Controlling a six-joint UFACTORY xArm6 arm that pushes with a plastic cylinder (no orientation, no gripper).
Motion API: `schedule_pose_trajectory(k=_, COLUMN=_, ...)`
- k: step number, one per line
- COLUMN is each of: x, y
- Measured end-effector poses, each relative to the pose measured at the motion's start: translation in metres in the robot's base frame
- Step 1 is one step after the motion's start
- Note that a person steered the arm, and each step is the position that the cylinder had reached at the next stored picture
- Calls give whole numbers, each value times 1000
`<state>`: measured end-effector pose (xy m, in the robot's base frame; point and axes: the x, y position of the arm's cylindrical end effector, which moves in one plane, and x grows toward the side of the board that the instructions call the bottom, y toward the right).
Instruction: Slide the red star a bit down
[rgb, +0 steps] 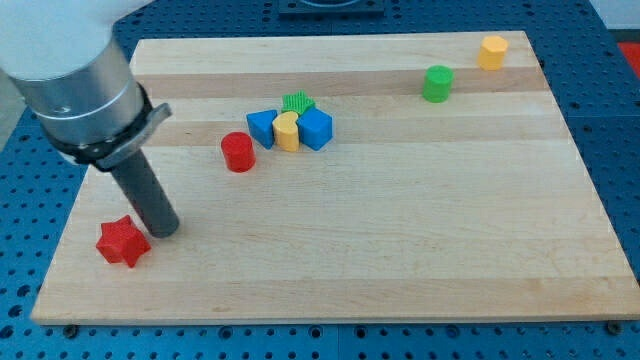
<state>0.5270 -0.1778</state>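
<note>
Pale wooden board (400, 230), eight small blocks on it.

Near the bottom-left corner, a red star (122, 242), touched on its right by my tip (166, 232). Toward the top edge, left of centre, a tight cluster: green star (298, 102) at the back, blue block (262, 127) to the left, yellow block (287, 131) in the middle, blue cube (315, 129) to the right, all touching or just beside each other. Just left of the cluster, standing apart, a red cylinder (238, 152). Close to the top-right corner, a green cylinder (437, 83) and, nearer the corner, a yellow hexagonal block (492, 51).
</note>
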Motion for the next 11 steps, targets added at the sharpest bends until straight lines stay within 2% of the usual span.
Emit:
schedule_pose_trajectory(k=1, x=-10, y=20)
schedule_pose_trajectory(k=2, x=-29, y=14)
schedule_pose_trajectory(k=3, x=-30, y=-18)
schedule_pose_trajectory(k=4, x=-30, y=-53)
schedule_pose_trajectory(k=5, x=-30, y=-60)
schedule_pose_trajectory(k=11, x=-7, y=-55)
